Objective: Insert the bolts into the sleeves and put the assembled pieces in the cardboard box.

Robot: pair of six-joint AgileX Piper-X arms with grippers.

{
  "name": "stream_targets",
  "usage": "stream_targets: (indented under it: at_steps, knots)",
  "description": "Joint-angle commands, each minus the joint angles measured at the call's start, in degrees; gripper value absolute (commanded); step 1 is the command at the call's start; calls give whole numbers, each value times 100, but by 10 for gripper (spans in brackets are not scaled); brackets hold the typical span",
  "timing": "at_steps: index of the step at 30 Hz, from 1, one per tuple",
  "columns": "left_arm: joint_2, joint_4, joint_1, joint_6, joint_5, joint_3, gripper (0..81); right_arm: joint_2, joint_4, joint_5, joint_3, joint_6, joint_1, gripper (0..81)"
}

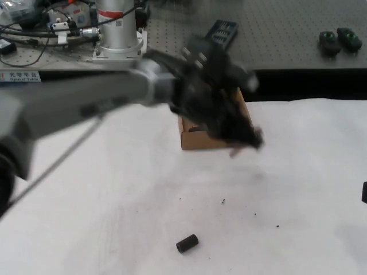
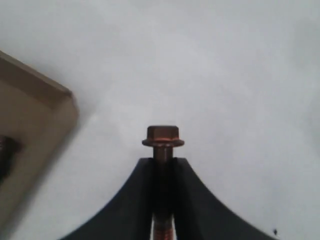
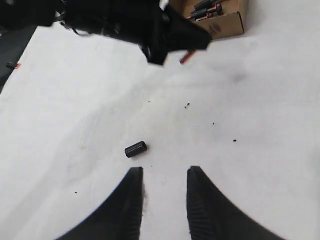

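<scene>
Beside the cardboard box, above the cloth, the left pincer grips a bolt

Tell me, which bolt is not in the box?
The copper bolt pinched in the left pincer; the other bolts lie inside the cardboard box.

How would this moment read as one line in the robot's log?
left gripper: shut on bolt, by box | right gripper: open, high above cloth | sleeve: lying loose on cloth
</scene>
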Motion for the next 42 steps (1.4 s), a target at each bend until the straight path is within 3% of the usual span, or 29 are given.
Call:
stream_targets:
  at_steps: [1,6,11,19,23,24,31,36,42]
  knots:
    - [-499,-148,198,-318,177,-87,62,80,9,-6,79,59,-23,232]
    - [-1082,513,498,-108,197,-74,62,1008,-298,-798,304,598,21,232]
    - [-1549,1311,912,133,253,-74,62,2174,-1291,-943,131,1263,354,232]
    - [-2325,2082,1650,346,439,45,62,3521,-2233,-685,-291,2488,1630,232]
    - [-2772,2072,1926,396,460,399,62,4065,-2447,-616,-490,2721,2155,232]
    - [-2849,2070,1970,396,487,473,62,4180,-2463,-616,-533,2571,2269,232]
    - [-3117,1987,2169,396,886,657,62,4632,-2488,-599,-728,-826,2795,232]
    - [-3117,1862,2176,396,1251,657,62,4633,-2291,-599,-725,-1661,2775,232]
    - [-3117,1854,2176,396,1473,657,62,4633,-2266,-922,-731,-1815,2792,232]
